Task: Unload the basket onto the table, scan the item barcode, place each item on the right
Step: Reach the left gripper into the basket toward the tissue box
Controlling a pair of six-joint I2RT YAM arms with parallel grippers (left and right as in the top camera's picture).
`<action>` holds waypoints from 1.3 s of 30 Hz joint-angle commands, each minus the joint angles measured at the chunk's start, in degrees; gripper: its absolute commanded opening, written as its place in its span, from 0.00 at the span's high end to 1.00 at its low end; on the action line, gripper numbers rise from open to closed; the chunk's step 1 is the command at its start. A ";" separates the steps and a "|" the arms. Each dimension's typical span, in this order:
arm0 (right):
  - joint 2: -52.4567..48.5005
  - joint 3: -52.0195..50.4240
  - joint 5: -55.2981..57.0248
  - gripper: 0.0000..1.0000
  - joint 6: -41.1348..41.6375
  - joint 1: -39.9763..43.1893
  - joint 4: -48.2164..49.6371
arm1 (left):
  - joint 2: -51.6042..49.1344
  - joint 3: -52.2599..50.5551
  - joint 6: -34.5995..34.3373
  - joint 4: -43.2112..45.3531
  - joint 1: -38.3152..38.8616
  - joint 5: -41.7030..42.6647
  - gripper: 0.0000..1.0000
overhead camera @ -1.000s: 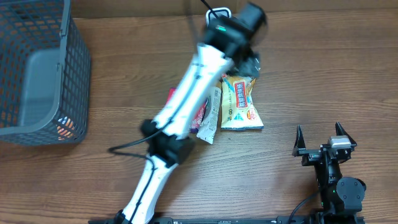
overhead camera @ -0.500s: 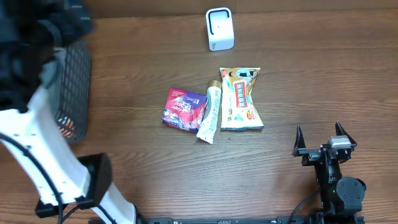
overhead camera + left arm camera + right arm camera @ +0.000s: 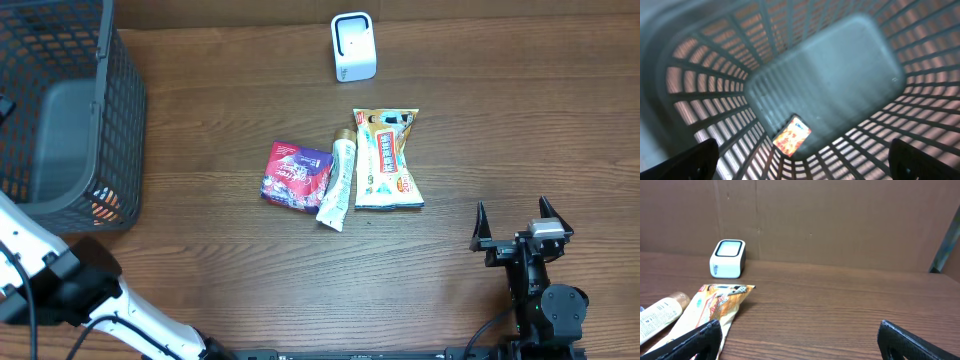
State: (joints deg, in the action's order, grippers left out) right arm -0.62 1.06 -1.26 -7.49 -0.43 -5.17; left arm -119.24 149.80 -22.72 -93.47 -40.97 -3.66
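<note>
With the drop-off seemingly done, the left gripper [image 3: 805, 162] over the basket [image 3: 705, 90] and the right gripper [image 3: 511, 212] gaped empty, and the next move needed a grasp on the orange packet.

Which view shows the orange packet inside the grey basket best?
The left wrist view: it looks down on the orange packet lying on the basket floor. Overhead shows only an orange patch through the mesh; the right wrist view misses it.

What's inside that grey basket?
One small orange packet lies on the basket floor by a wall. The rest of the floor looks bare; the packet's underside is hidden.
</note>
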 commanded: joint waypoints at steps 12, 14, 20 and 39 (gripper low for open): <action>0.46 -0.59 0.11 0.00 0.15 -0.26 0.33 | -15.39 -0.85 7.37 -3.34 1.64 0.70 0.01; 0.46 -0.59 0.13 0.00 0.15 -0.26 0.33 | -15.43 -2.16 7.34 -3.37 1.68 0.68 0.00; 0.46 -0.59 0.11 0.00 0.15 -0.26 0.33 | -15.28 -8.96 7.98 -3.37 1.62 0.70 0.00; 0.46 -0.59 0.11 0.00 0.15 -0.26 0.33 | -15.23 -25.07 8.39 0.68 4.66 -2.78 0.02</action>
State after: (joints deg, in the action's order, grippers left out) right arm -0.62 1.06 -1.23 -7.49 -0.40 -5.17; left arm -134.32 127.85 -14.94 -93.91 -36.16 -4.01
